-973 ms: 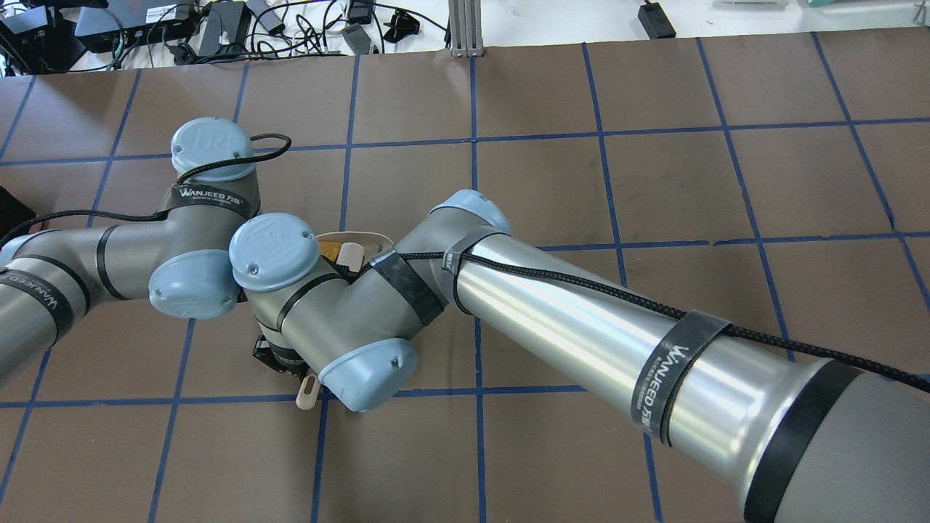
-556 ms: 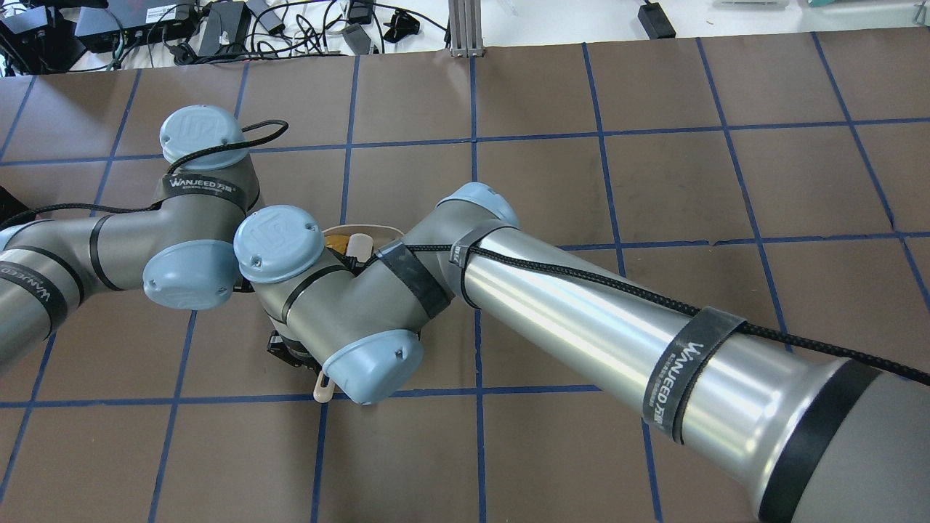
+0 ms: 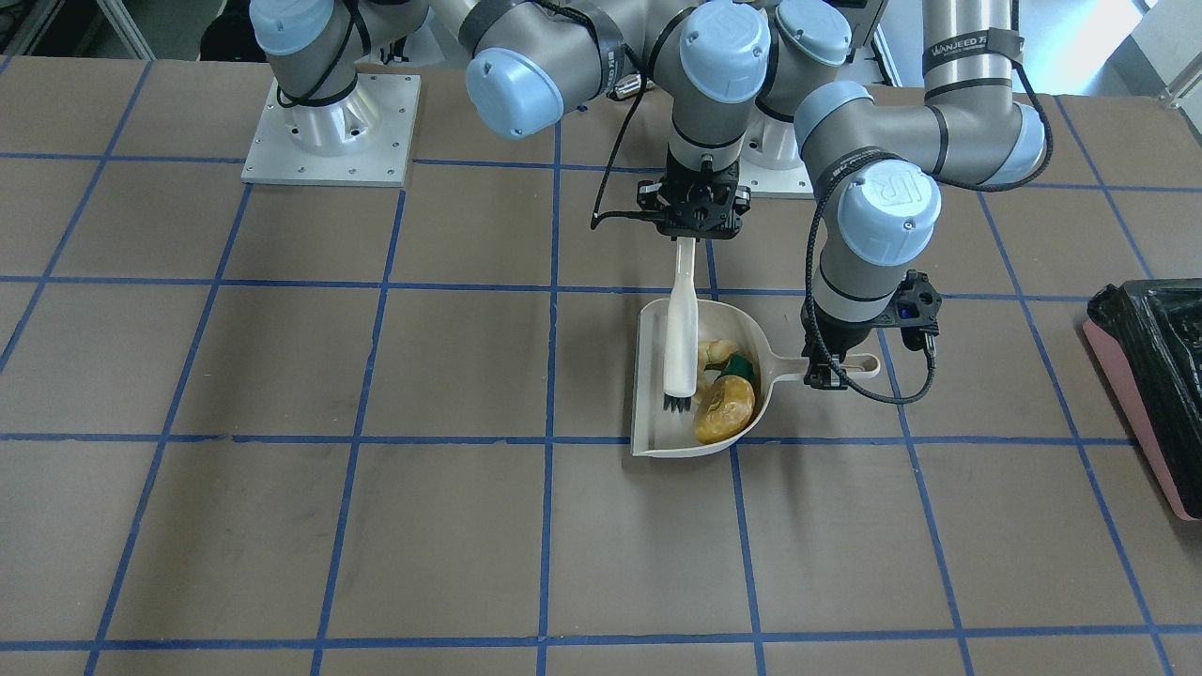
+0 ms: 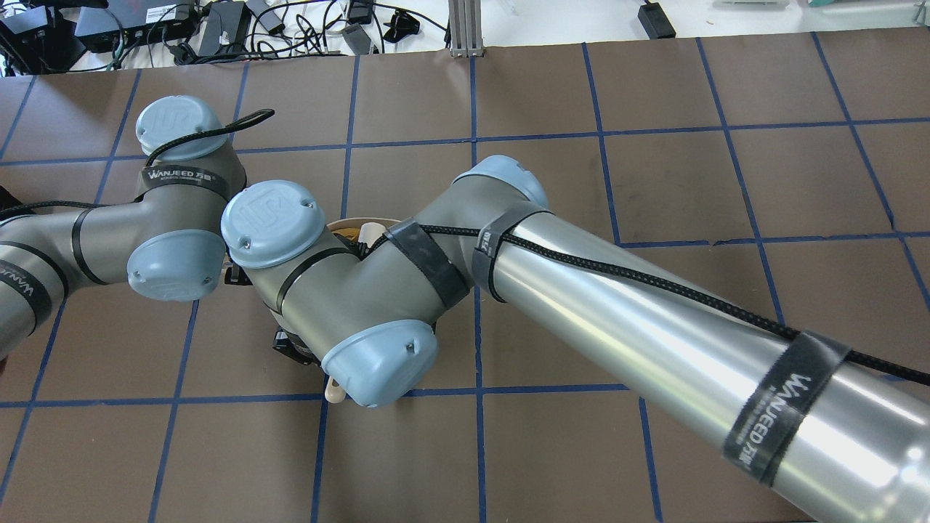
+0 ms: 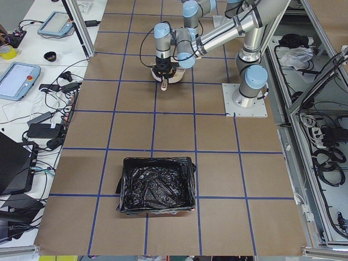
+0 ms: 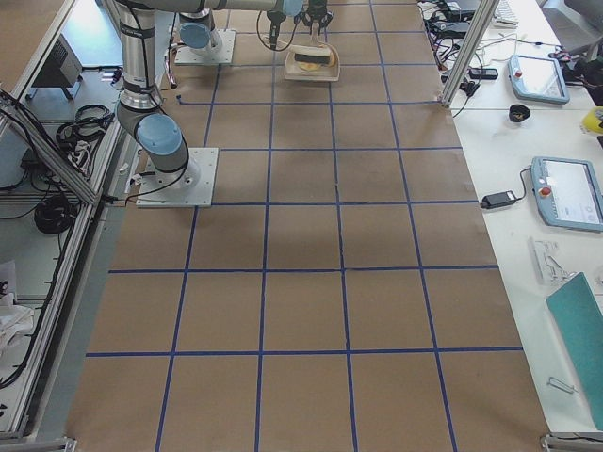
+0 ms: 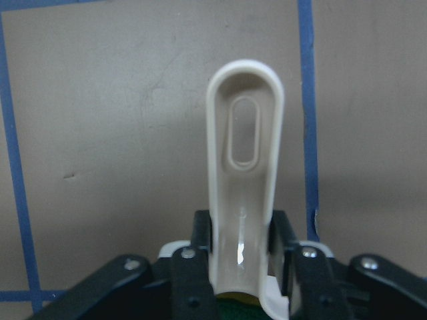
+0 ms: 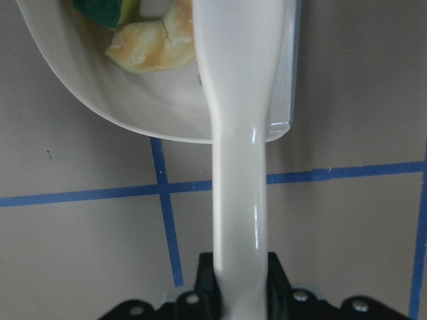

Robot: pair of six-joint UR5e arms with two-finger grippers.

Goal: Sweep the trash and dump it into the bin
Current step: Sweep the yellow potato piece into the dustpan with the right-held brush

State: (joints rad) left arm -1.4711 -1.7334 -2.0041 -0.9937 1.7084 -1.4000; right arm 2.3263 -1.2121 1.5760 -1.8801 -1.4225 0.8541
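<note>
A beige dustpan [image 3: 657, 376] is held up above the table and holds all three trash items: the yellow-orange potato lump [image 3: 725, 409], the tan croissant piece [image 3: 716, 353] and the green-and-yellow sponge [image 3: 742, 364]. My left gripper [image 3: 826, 374] is shut on the dustpan's handle [image 7: 244, 167]. My right gripper [image 3: 693, 230] is shut on the white brush [image 3: 680, 338], whose bristles hang above the pan. The right wrist view shows the brush handle [image 8: 239, 173] over the pan with the croissant [image 8: 157, 47]. The bin [image 3: 1150, 366], pink with a black bag, stands at the table's end on my left.
In the overhead view both arms cover most of the pan; only its far rim [image 4: 363, 220] and the brush handle's end [image 4: 333, 393] show. Brown table with blue tape grid [image 3: 376, 469]. The bin also shows in the exterior left view [image 5: 157, 185]. Cables and electronics [image 4: 218, 29] lie beyond the far edge.
Both arms have shifted a little away from the robot's base. The pan's rim has moved slightly farther away, and the brush handle's end has moved right. Both grips are unchanged.
</note>
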